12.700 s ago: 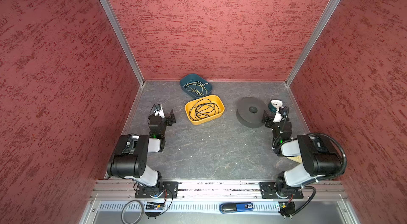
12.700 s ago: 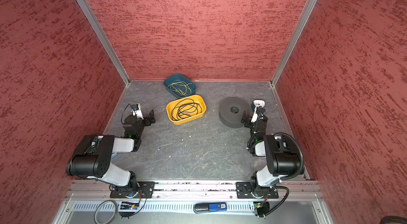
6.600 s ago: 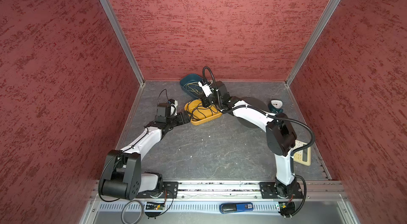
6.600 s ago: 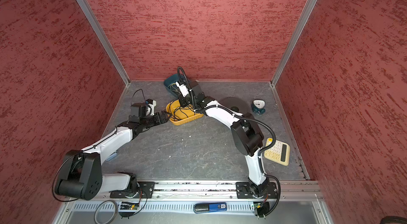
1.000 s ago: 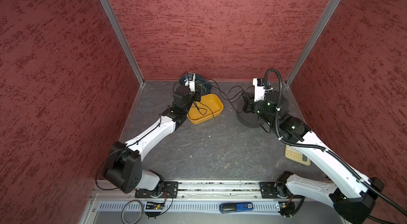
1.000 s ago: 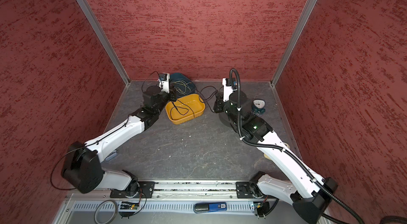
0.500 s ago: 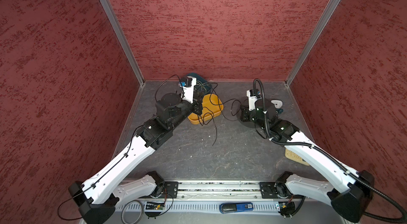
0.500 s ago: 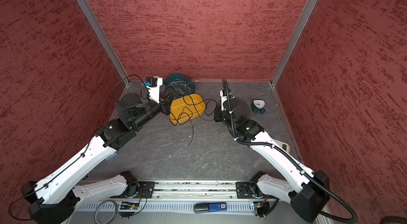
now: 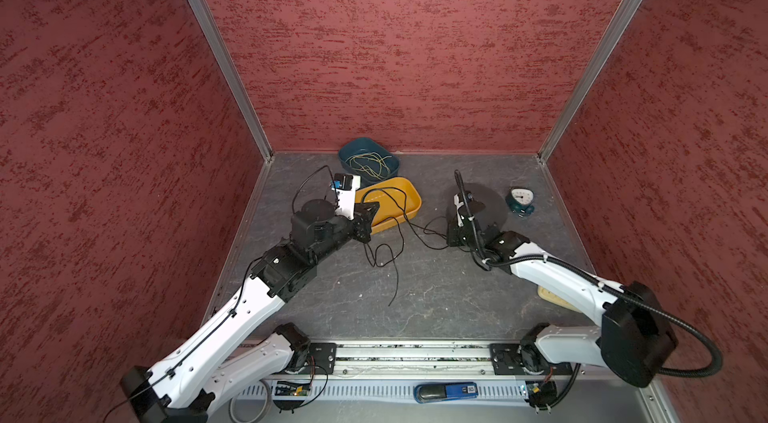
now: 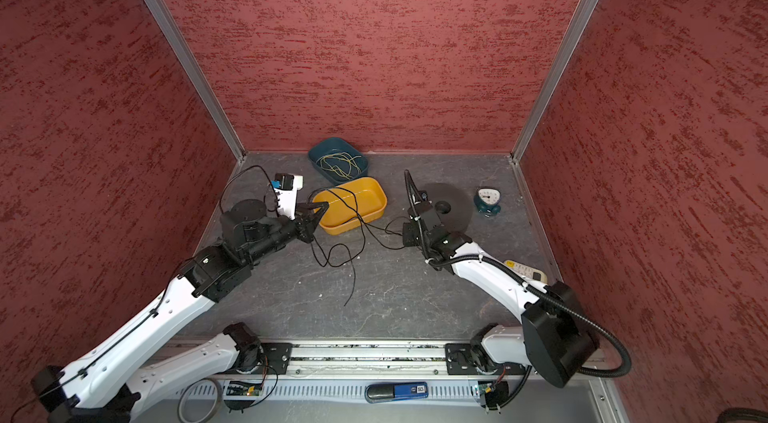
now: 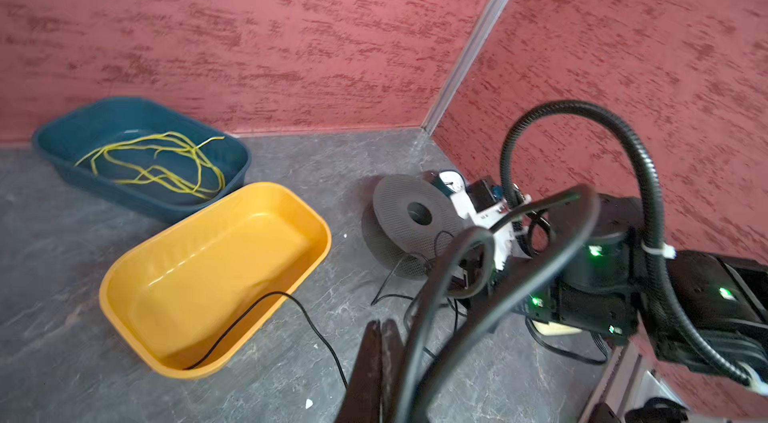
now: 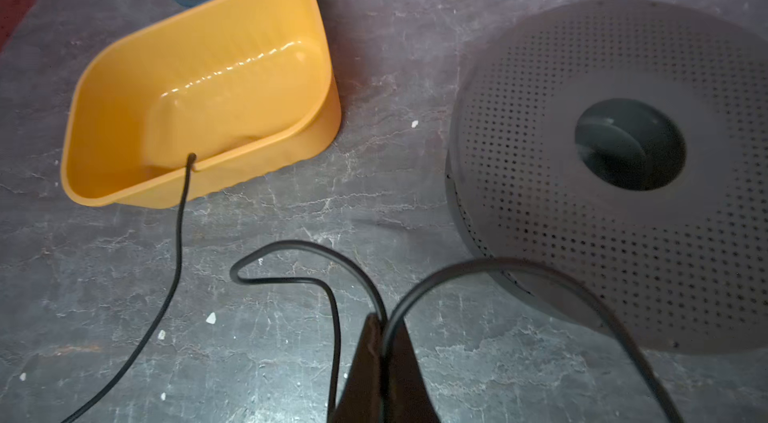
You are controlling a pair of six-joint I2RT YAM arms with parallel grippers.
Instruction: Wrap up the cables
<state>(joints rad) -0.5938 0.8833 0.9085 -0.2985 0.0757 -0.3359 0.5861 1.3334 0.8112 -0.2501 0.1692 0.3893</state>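
Cord, thin and black, trails from yellow tray across the desk. The left gripper and right gripper jaws are both clamped on it. Blue tray holds yellow-green wire.

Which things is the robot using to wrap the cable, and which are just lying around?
For the job: black cord, pinched in the shut left claw and right claw; the yellow tray it trails from.
Just lying about: blue tray, clock, keypad, grey spool.
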